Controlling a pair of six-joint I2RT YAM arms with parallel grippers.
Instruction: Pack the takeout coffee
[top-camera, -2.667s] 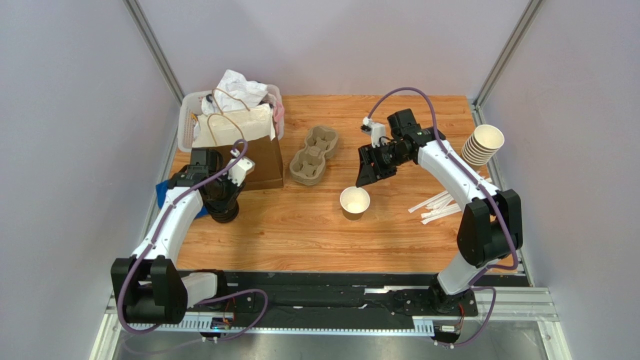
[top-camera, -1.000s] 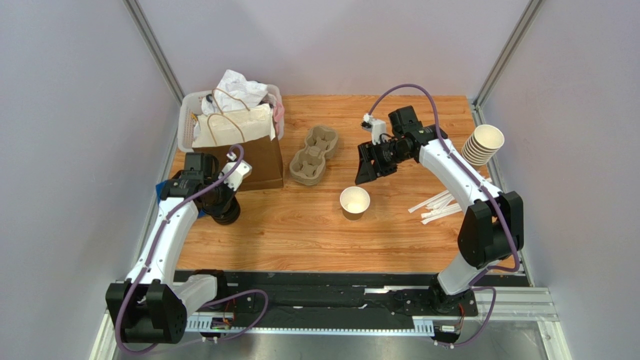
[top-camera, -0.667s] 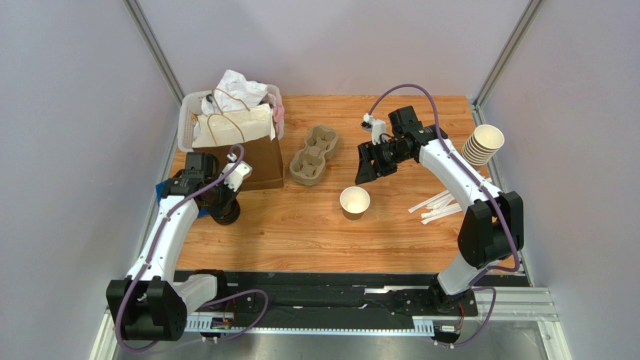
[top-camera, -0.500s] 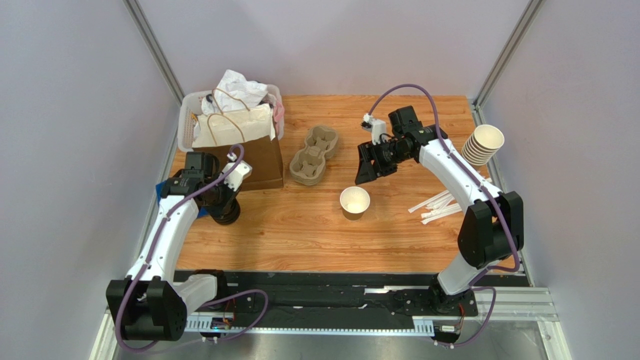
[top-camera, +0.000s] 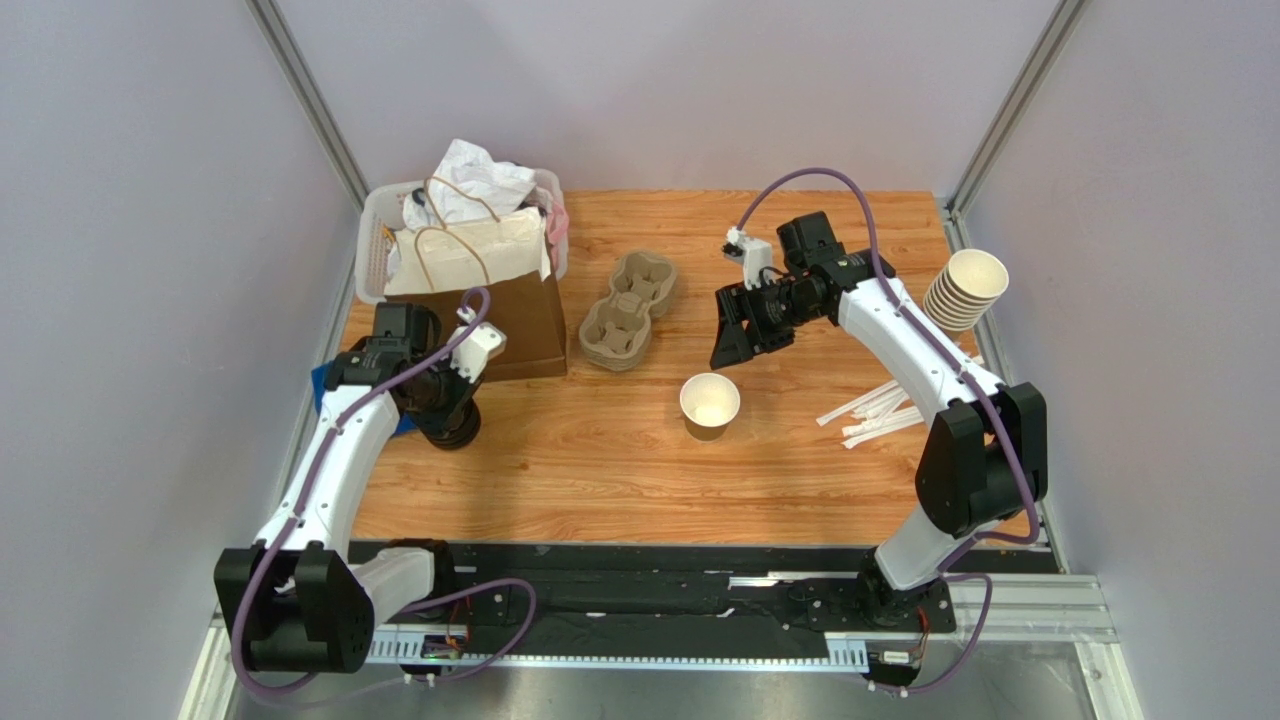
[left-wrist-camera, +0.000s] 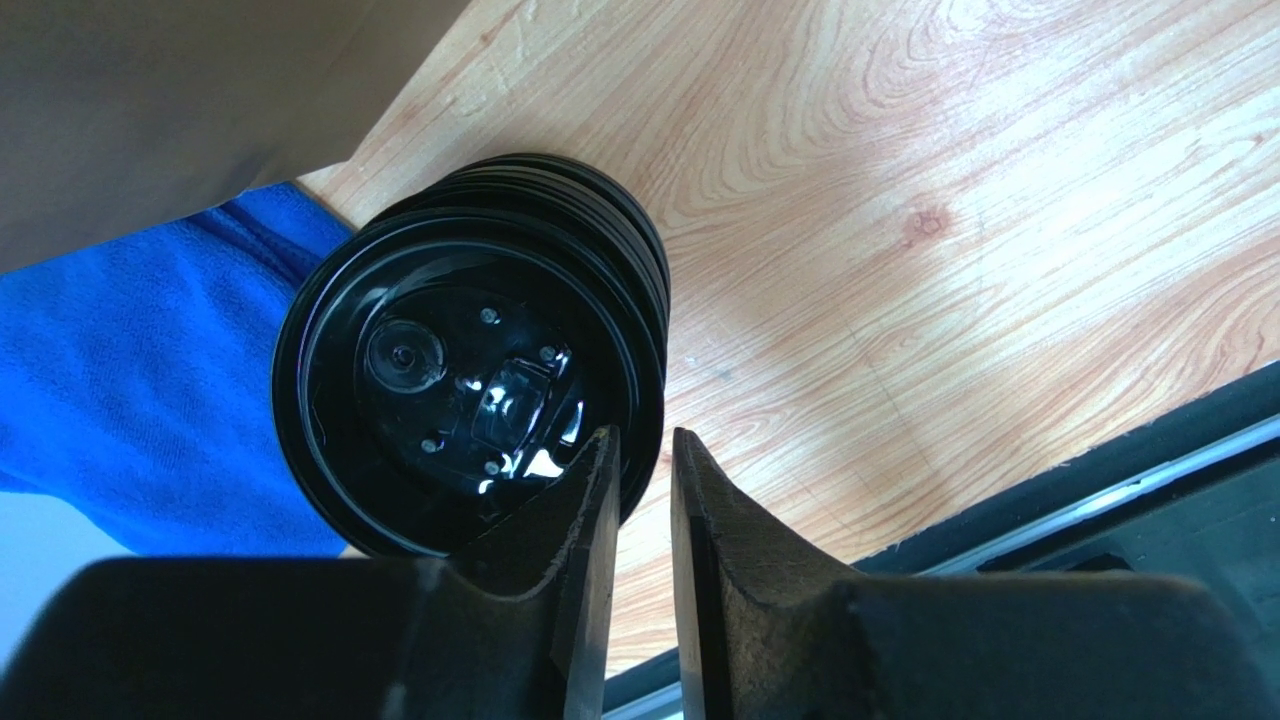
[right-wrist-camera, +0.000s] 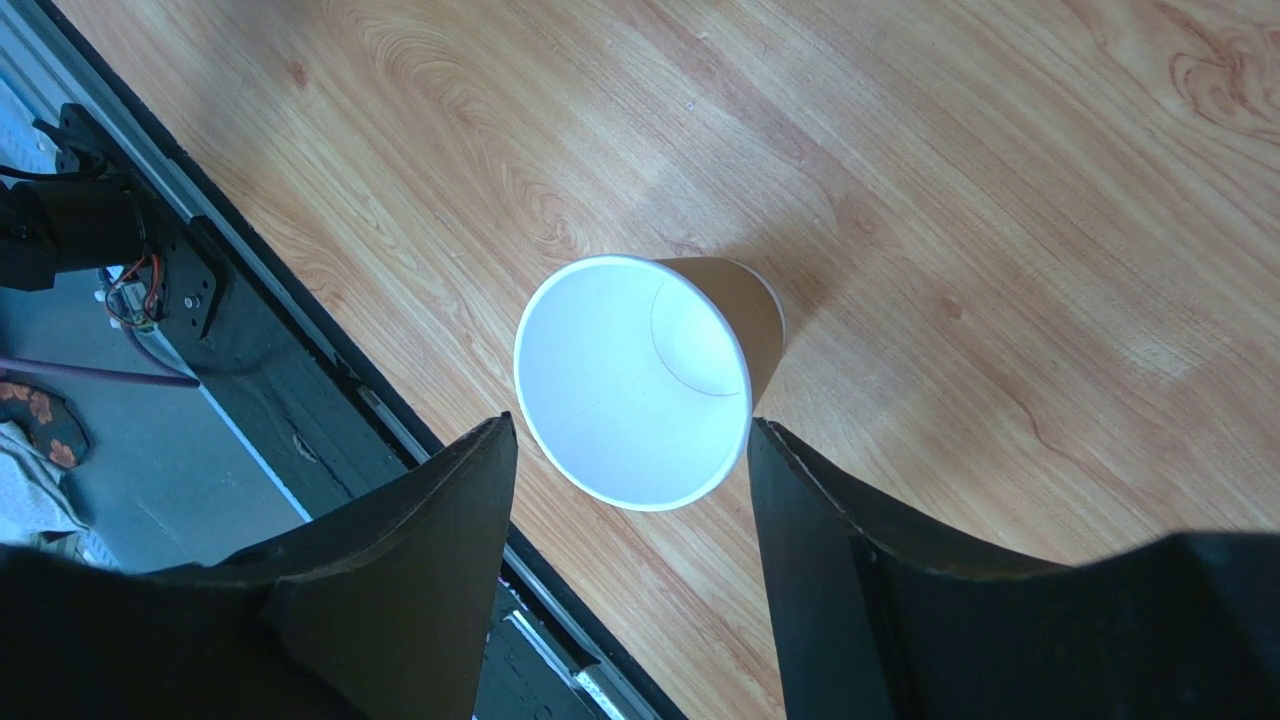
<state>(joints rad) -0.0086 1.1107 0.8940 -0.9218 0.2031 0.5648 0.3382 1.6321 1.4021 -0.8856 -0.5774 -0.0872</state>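
Observation:
No lidded coffee cup is in view. A lone tan paper cup (top-camera: 709, 402) stands lidless at mid-table; its white inside shows in the right wrist view (right-wrist-camera: 639, 375). My right gripper (top-camera: 732, 351) is open and hovers above and just behind the cup, which lies between the fingers (right-wrist-camera: 631, 431) without touching them. A stack of black lids (top-camera: 449, 423) sits at the left next to the bag. My left gripper (top-camera: 446, 402) is down on the stack, its jaws nearly closed with the top lid's rim (left-wrist-camera: 649, 393) between the fingertips (left-wrist-camera: 643, 438).
A brown paper bag (top-camera: 516, 312) stands behind the lids, with a white bin (top-camera: 376, 225) of crumpled paper behind it. A cardboard cup carrier (top-camera: 628, 308) lies mid-table. A stack of lidless cups (top-camera: 962, 288) and paper straws (top-camera: 872, 408) are at the right. A blue cloth (left-wrist-camera: 135, 375) lies by the lids.
My left arm shifted slightly left and to the front over the lid stack, then held still. The right arm rose a little above the cup. The cup has not moved.

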